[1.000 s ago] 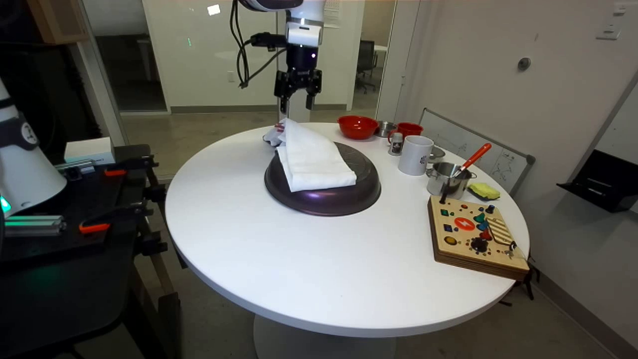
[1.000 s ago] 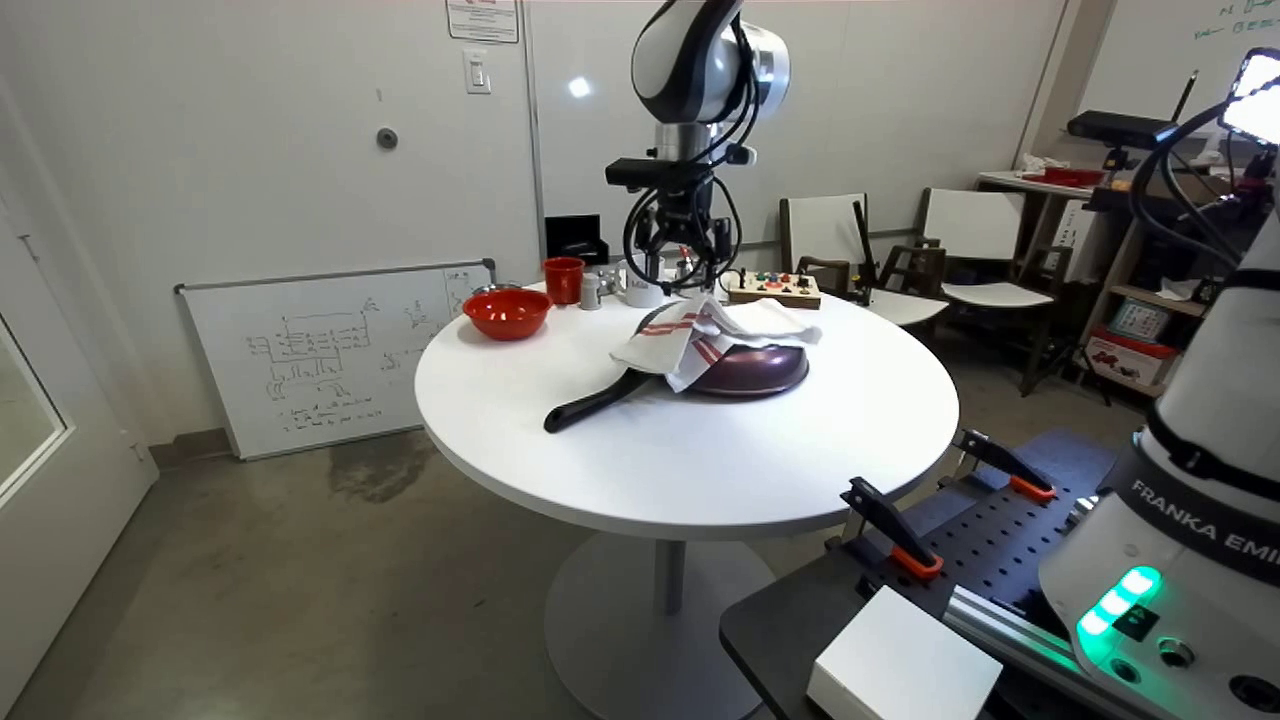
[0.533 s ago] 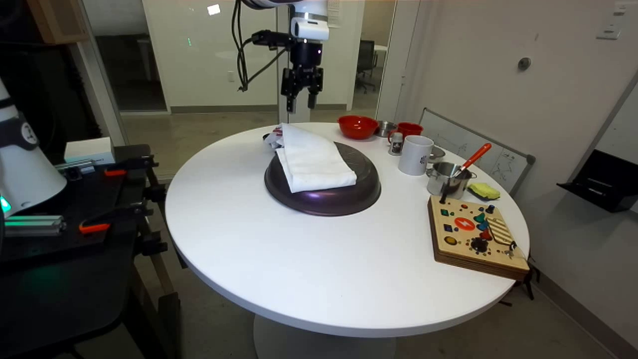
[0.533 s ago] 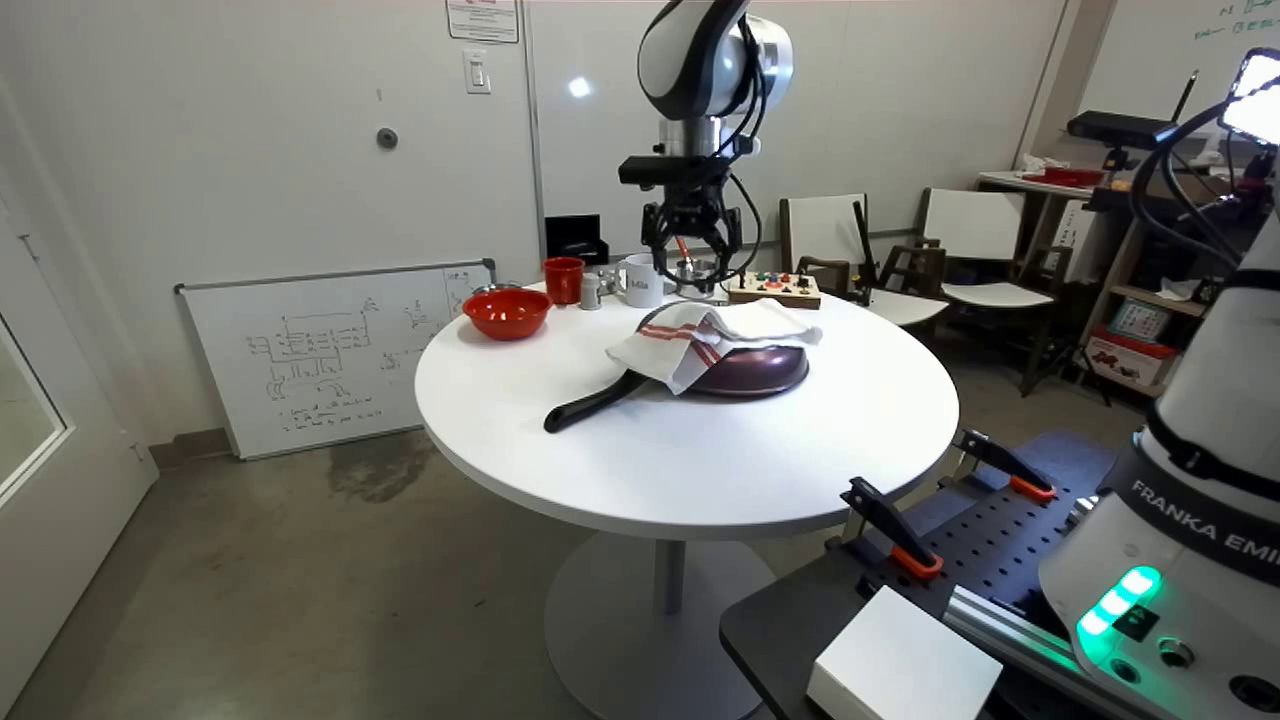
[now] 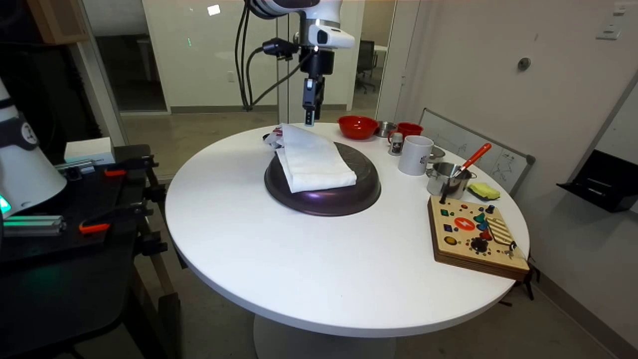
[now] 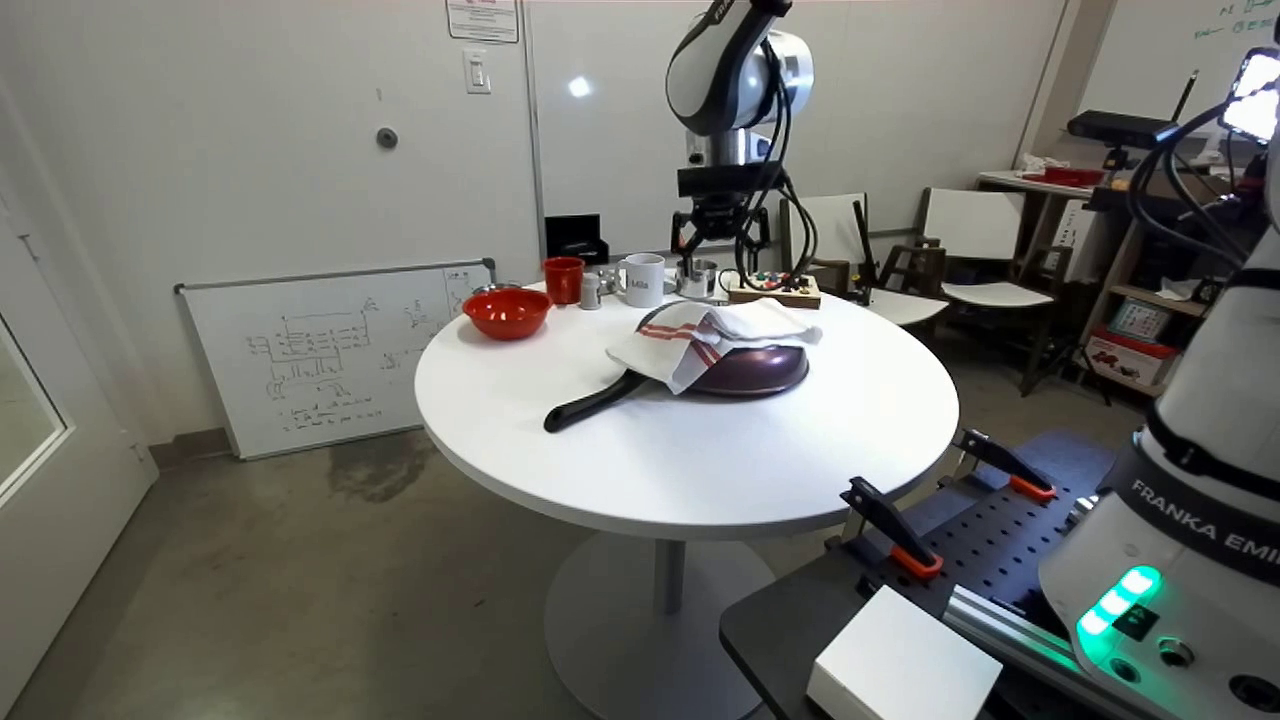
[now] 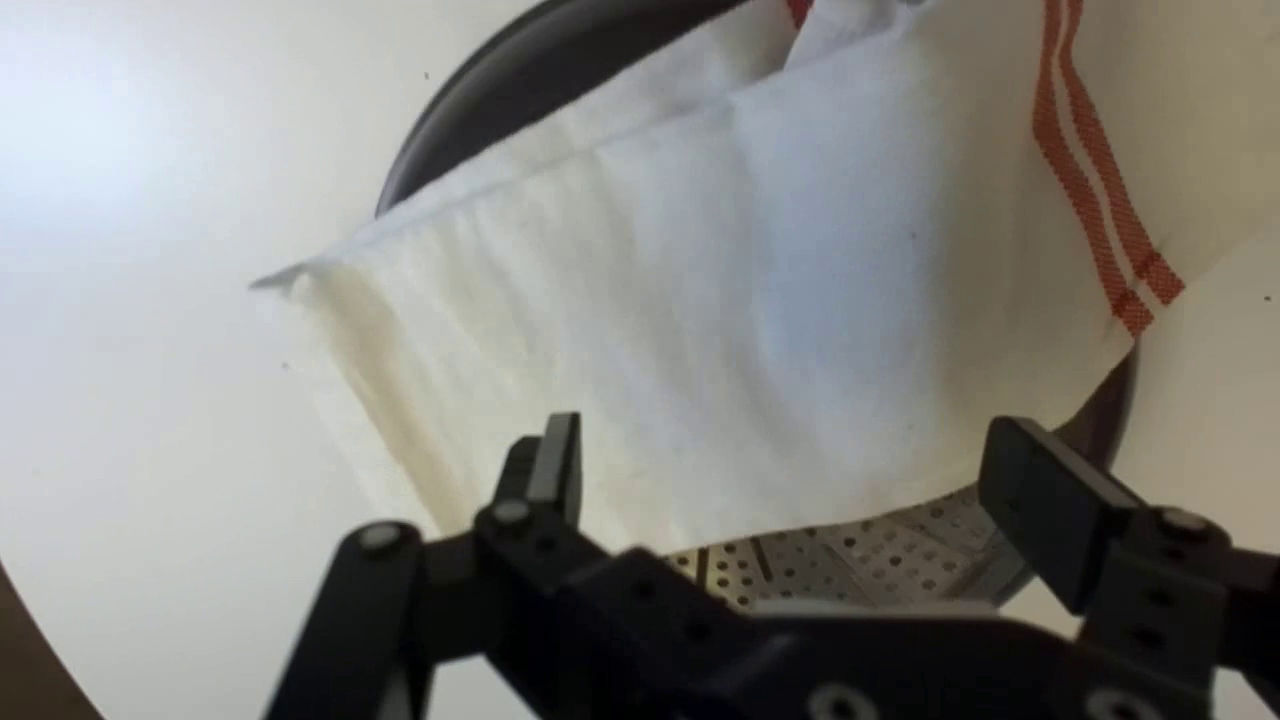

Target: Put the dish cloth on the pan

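One dish cloth (image 7: pixel 690 290) drapes over the upturned pan (image 7: pixel 900 550); in the wrist view its long axis runs from a plain end near nine o'clock of the gripper (image 7: pixel 785 455) to a striped end near two. Jaws hang spread, empty, above; retreat seems next.

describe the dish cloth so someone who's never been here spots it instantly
Start at the round white table. On it sits an upside-down dark pan, and draped over the pan is the dish cloth. Its loose folds and red stripes set it apart from the dark pan and the white mug.
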Tool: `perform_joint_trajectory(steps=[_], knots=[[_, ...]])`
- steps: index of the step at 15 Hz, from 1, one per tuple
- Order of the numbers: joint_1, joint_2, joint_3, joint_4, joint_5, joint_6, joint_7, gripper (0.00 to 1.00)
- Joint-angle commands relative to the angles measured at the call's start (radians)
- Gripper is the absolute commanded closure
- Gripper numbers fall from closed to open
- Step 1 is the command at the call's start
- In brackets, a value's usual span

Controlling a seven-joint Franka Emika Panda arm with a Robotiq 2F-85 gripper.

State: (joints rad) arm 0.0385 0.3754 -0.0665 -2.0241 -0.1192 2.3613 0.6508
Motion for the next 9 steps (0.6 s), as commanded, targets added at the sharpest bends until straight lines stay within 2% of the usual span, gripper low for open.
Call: perform_joint_trajectory(steps=[1,3,4,6,9], knots=[[-0.107,-0.003,0.066,0.028,0.113,0.042,-0.261,0.0],[-0.15,0.0,0.081,0.066,0.179,-0.013,-0.407,0.0],[-0.206,0.0,0.13,0.082,0.207,-0.041,-0.482,0.0],[-0.26,-0.001,0.153,0.119,0.258,-0.11,-0.634,0.0],[-0.263,-0.006,0.118,0.17,0.311,-0.223,-0.841,0.0]])
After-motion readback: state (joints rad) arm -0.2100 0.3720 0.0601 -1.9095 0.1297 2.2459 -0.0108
